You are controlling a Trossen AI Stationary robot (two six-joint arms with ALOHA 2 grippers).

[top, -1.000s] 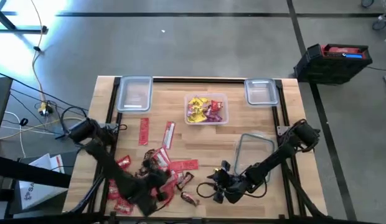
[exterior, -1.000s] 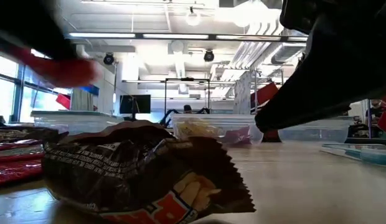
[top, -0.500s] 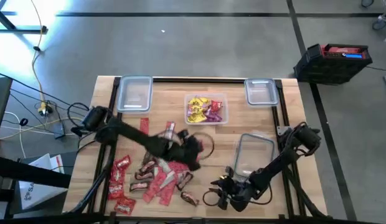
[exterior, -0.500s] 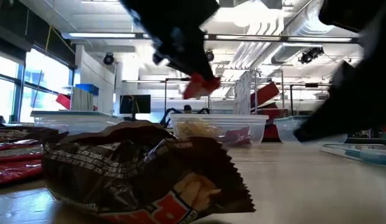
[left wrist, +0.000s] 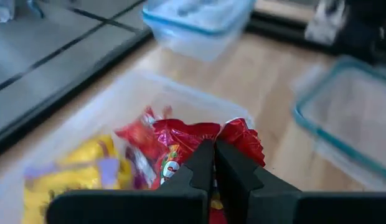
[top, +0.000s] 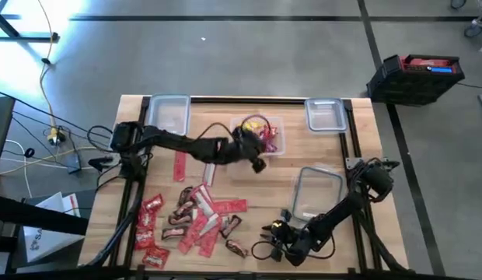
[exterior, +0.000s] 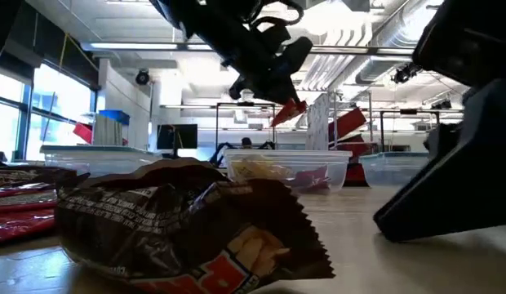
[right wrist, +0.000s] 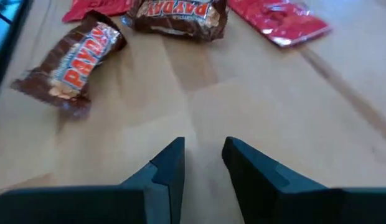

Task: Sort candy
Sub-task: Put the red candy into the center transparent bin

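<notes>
I read "PAYDAY" on two dark brown mini bars (right wrist: 68, 62) ahead of my right gripper (right wrist: 202, 163), jaws slightly apart above bare wood. My left gripper (left wrist: 213, 163) pinches a crinkled red packet (left wrist: 180, 140) over the clear rectangular plastic container (left wrist: 75, 118).

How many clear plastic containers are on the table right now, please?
4 containers: one at the table's far left corner, one at the far centre, one at the far right corner, and one nearer, right of centre. None seems hidden.

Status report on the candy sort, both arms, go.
Left gripper shut on red packet, over the candy tub. Right gripper open, empty, low near brown bars. Nothing blocking.
</notes>
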